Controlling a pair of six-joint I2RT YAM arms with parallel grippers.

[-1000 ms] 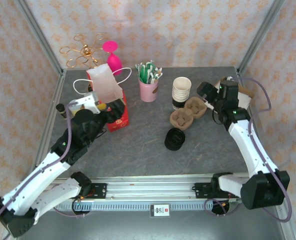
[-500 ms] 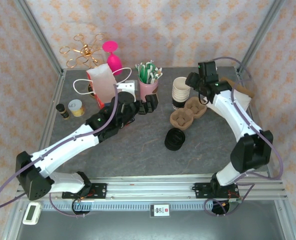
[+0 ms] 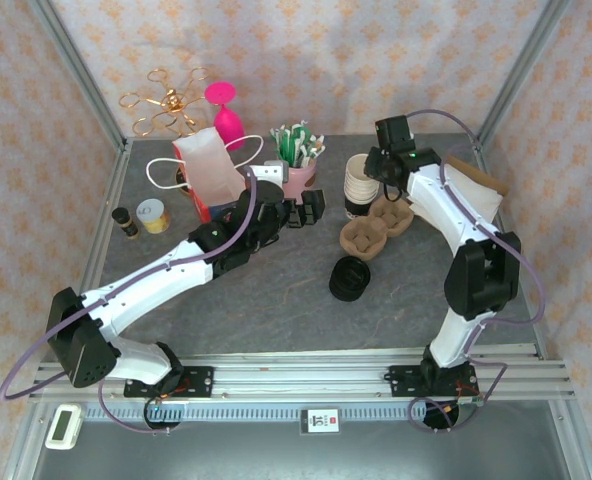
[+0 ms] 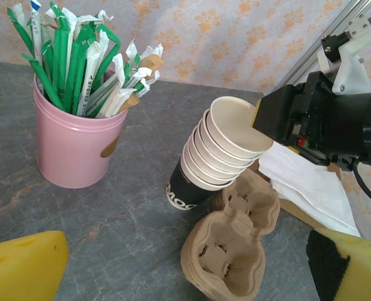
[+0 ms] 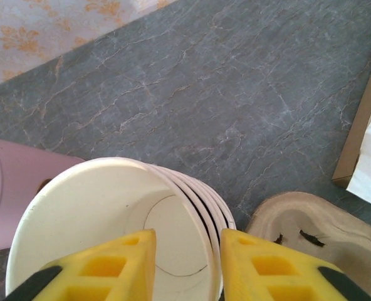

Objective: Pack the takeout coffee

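The takeout coffee is out of view. A stack of lidless cream-rimmed cups stands at the back middle, its lowest cup dark-sided. My right gripper hangs over the stack's right edge, one yellow finger inside the top cup and the other outside the rims. A gap still shows between the inner finger and the cup wall. My left gripper is open wide, left of the stack and pointing at it, holding nothing.
A brown pulp cup carrier lies just in front of the stack. A pile of black lids sits nearer. A pink cup of straws, a white paper bag and a box of napkins ring the back.
My right arm swung left from the napkin box to the cup stack and its jaws narrowed around the rim. My left arm stretched from the bag toward the stack, staying open.
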